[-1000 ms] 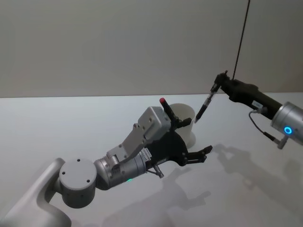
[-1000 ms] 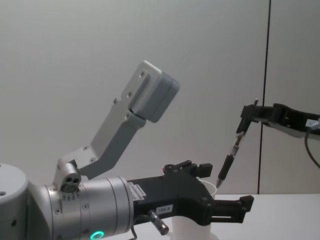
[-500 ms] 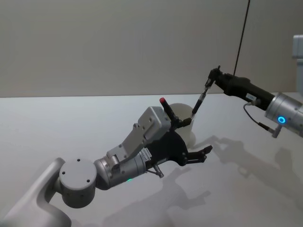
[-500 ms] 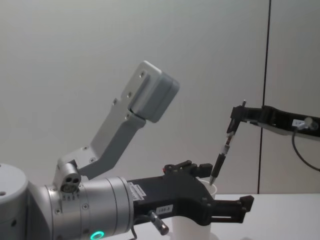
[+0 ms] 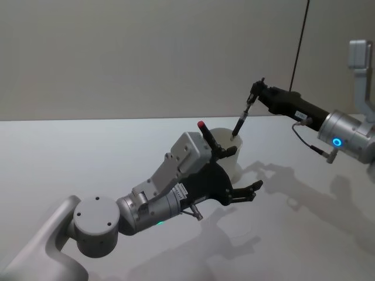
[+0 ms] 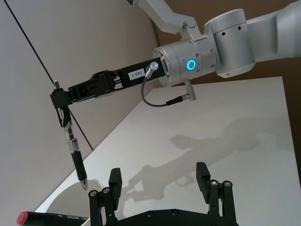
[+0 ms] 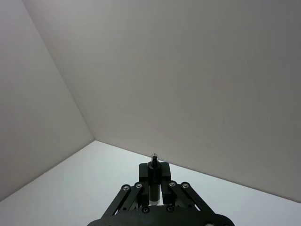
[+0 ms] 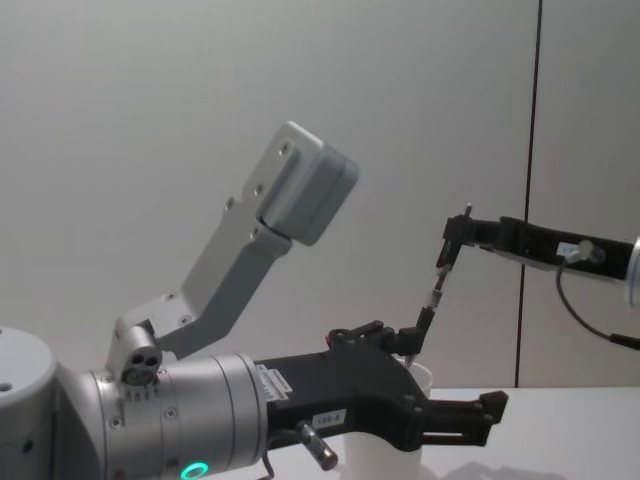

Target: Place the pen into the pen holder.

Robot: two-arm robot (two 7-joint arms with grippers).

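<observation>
1. Head view: right gripper [image 5: 254, 93] up high on the right side of the table [image 5: 70, 152], pinching the top end of the pen [image 5: 241, 121], which hangs down tip-first, tilted a little, long axis steep rather than flat.
2. Tip sitting right at the rolled rim of the pen holder [image 5: 229, 153], the white paper cup just behind the left arm's wrist. From the left wrist view, pen [image 6: 71, 146] pointing down at the cup [image 6: 70, 200], tip just over the far edge of the opening, maybe not quite centred. Hard to call whether already inside the rim or only touching above it.
3. So the key relation: cup straight below the gripped pen, barely offset. Probably needs a small nudge toward the cup's middle, then a drop or lower. Risk, as a guess: tip catching the rim and tipping a light paper cup.
4. Right gripper in the right wrist view [image 7: 154, 188]: fingers pressed together on the pen's barrel, cap end poking out between them.
5. Left gripper [image 5: 234, 172] low by the cup, spread wide, holding nothing. In the left wrist view [image 6: 160, 186] both fingers well apart, cup near one side, not clamped.
6. A red-capped marker [image 5: 206, 133] already standing in the cup, leaning toward the left arm.
7. Right arm clearly the one doing the job here.
</observation>
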